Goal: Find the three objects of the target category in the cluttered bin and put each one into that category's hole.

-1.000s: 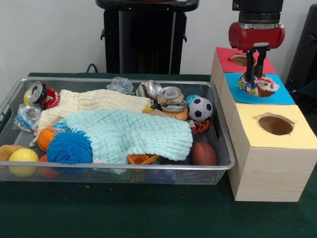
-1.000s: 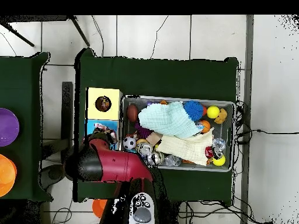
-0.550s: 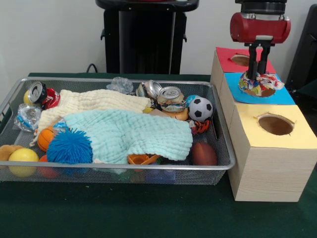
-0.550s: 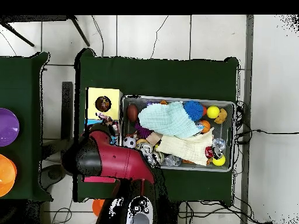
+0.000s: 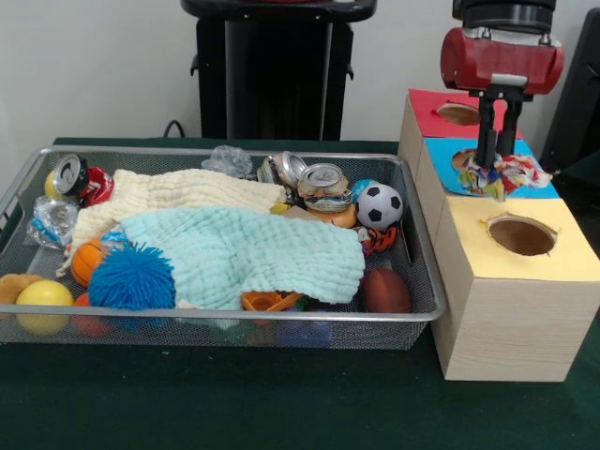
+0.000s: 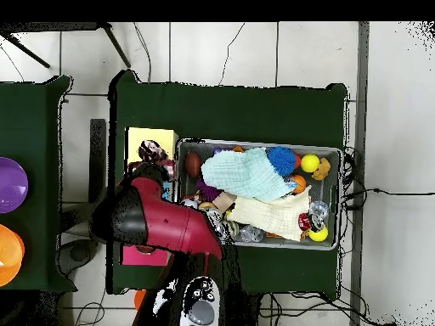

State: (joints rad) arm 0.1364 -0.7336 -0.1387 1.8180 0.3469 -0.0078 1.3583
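No label on the cans reads clearly. At the right of the front view my gripper [image 5: 495, 161] is clenched on a multicoloured crumpled wrapper [image 5: 506, 174], held over the yellow box top near its hole. The yellow box [image 5: 514, 281] sits lower right, the red box top [image 5: 433, 105] behind. The wire bin [image 5: 216, 330] at left holds cloths, balls, a soccer ball [image 5: 381, 206] and crushed cans [image 5: 324, 186].

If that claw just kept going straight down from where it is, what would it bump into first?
Most likely the yellow-topped box. The gripper points down, shut on a colourful crumpled wrapper, just above the yellow top near its hole. Depth is unclear, so whether it meets the hole or the rim is uncertain.
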